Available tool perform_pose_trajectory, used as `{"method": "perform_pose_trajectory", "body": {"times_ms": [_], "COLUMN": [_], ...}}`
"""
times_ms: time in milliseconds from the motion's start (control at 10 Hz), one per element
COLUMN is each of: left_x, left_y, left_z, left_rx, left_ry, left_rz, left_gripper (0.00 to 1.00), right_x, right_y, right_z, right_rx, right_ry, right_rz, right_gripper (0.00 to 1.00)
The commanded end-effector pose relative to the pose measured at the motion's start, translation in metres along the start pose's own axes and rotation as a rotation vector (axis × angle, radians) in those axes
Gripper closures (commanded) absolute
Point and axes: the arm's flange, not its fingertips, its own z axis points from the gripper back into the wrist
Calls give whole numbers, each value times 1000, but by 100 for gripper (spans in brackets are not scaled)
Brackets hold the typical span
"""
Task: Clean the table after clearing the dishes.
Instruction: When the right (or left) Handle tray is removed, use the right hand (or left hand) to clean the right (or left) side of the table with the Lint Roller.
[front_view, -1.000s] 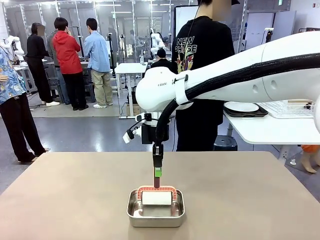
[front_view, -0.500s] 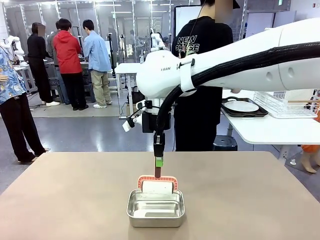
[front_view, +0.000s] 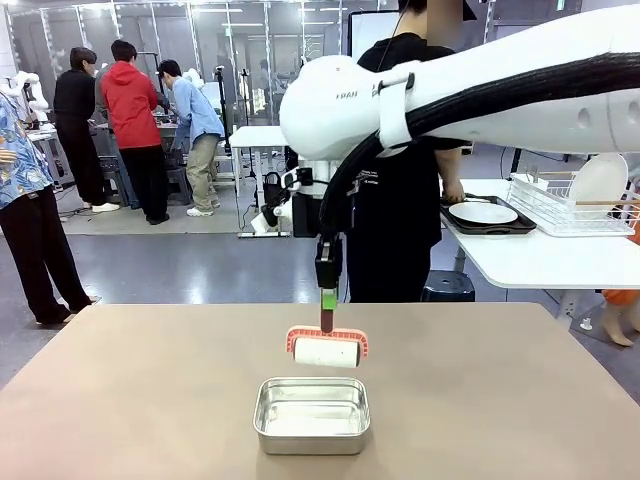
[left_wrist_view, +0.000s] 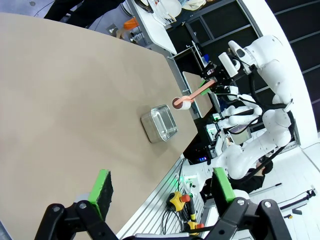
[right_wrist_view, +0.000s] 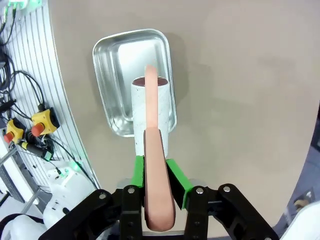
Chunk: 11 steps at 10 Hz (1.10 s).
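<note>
My right gripper (front_view: 327, 297) is shut on the pink handle of a lint roller (front_view: 327, 350). The roller's white roll hangs level a little above a small square steel pan (front_view: 312, 415) on the beige table (front_view: 140, 390). From the right wrist, green pads (right_wrist_view: 140, 172) clamp the handle of the roller (right_wrist_view: 150, 102) above the pan (right_wrist_view: 112, 65). My left gripper (left_wrist_view: 162, 187) is open and holds nothing, high over the table (left_wrist_view: 70, 100). One of the dishes, a white plate (front_view: 484, 212) on a dark tray, lies on the white side table.
A person (front_view: 410, 170) stands at the table's far edge, turned toward the white side table (front_view: 540, 260). A wire rack (front_view: 560, 210) there holds an upright white plate (front_view: 598, 183). Several people stand far back left.
My right gripper has risen, lifting the roller out of the pan and slightly right. The person has turned to the side table, and a plate now stands in the rack.
</note>
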Motion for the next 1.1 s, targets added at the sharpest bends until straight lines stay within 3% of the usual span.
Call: {"method": "perform_pose_trajectory", "body": {"times_ms": [0,400,700,900,1000], "left_x": [-3,-3,-3,-3,-3], "left_y": [-4,-4,-4,-4,-4], "left_z": [0,0,0,0,0], "left_rx": [9,9,9,9,9], "left_ry": [-12,-12,-12,-12,-12], "left_rz": [-8,-8,-8,-8,-8], "left_gripper": [0,0,0,0,0], "right_x": [-39,-152,-212,-238,-224], "right_y": [1,-25,-36,-44,-52], "right_z": [-1,-27,-55,-70,-58], "right_rx": [-17,29,93,117,117], "right_ry": [-61,-359,-520,-588,-488], "right_rz": [-180,-533,-739,-823,-776], "right_gripper": [90,90,90,90,90]}}
